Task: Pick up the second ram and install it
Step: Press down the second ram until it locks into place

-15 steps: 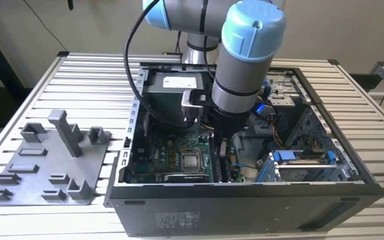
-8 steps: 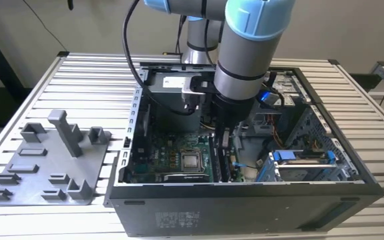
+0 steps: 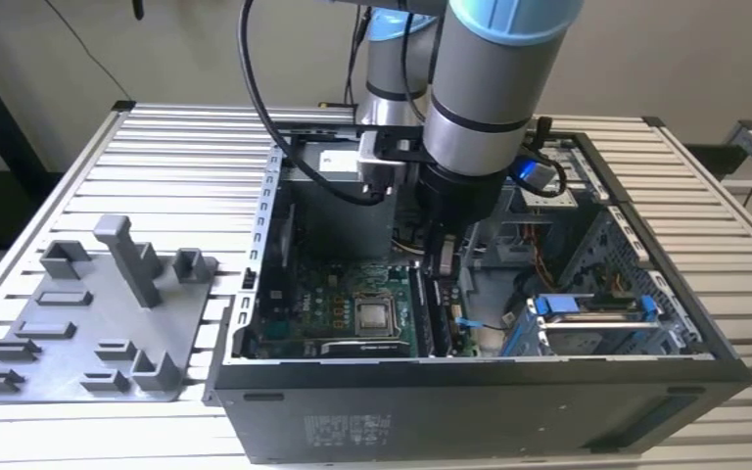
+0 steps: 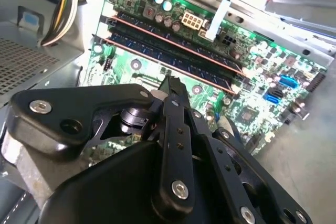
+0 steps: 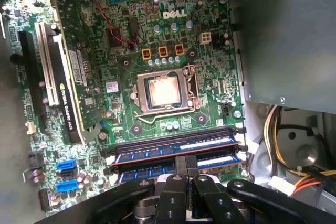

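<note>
I've got the tool (image 3: 445,257) low at centre frame over the memory slots (image 5: 176,150); its fingers are shut on nothing, motherboard (image 5: 157,51) half-hidden.

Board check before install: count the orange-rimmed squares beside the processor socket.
3 orange-rimmed squares in the first wrist view, in a row beside the processor socket: one end, middle, other end. None seems hidden.

the gripper (image 3: 445,257) hangs inside the open computer case (image 3: 481,392), low over the memory slots (image 5: 176,150). the metal drive cage (image 5: 289,35) walls one side of the slots, with a cable bundle (image 5: 294,171) beside it. the upright expansion card (image 5: 65,77) bounds the far side. the filled processor socket (image 5: 164,92) lies low between them.
</note>
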Tool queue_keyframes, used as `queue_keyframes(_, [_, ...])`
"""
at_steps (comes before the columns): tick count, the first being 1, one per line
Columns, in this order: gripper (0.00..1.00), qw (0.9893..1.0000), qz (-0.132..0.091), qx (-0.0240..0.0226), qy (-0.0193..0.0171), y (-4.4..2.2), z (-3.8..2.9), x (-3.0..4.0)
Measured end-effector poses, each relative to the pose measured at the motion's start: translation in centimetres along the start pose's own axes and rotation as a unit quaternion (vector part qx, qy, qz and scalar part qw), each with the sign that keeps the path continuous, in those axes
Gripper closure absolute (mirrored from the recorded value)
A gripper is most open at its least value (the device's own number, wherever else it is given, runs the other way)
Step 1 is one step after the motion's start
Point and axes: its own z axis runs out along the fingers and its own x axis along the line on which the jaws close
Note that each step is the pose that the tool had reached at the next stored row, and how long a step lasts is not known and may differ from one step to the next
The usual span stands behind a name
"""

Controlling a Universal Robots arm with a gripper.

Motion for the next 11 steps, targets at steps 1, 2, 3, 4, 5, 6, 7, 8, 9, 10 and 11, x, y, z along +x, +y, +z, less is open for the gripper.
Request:
queue_keyframes(1, [0.89,1.0000,0.000,0.0000,0.0000,0.00,-0.15,-0.01])
queue_keyframes(2, [0.89,1.0000,0.000,0.0000,-0.0001,0.00,-0.17,-0.01])
queue_keyframes(3, [0.89,1.0000,0.000,0.0000,-0.0001,0.00,-0.17,-0.01])
queue_keyframes(4, [0.89,1.0000,0.000,0.0000,-0.0002,0.00,-0.17,-0.01])
queue_keyframes(5, [0.89,1.0000,0.000,0.0000,-0.0001,0.00,-0.18,-0.02])
queue_keyframes(6, [0.89,1.0000,0.000,0.0000,-0.0001,0.00,-0.19,-0.01])
queue_keyframes(7, [0.89,1.0000,0.000,0.0000,0.0000,0.00,-0.20,-0.01])
queue_keyframes(8, [0.89,1.0000,0.000,0.0000,-0.0001,0.00,-0.20,-0.01])
queue_keyframes(9, [0.89,1.0000,0.000,0.0000,-0.0001,0.00,-0.21,-0.02])
queue_keyframes(10, [0.89,1.0000,0.000,0.0000,0.0000,0.00,-0.22,-0.02])
queue_keyframes(11, [0.89,1.0000,0.000,0.0000,-0.0001,0.00,-0.22,-0.01])
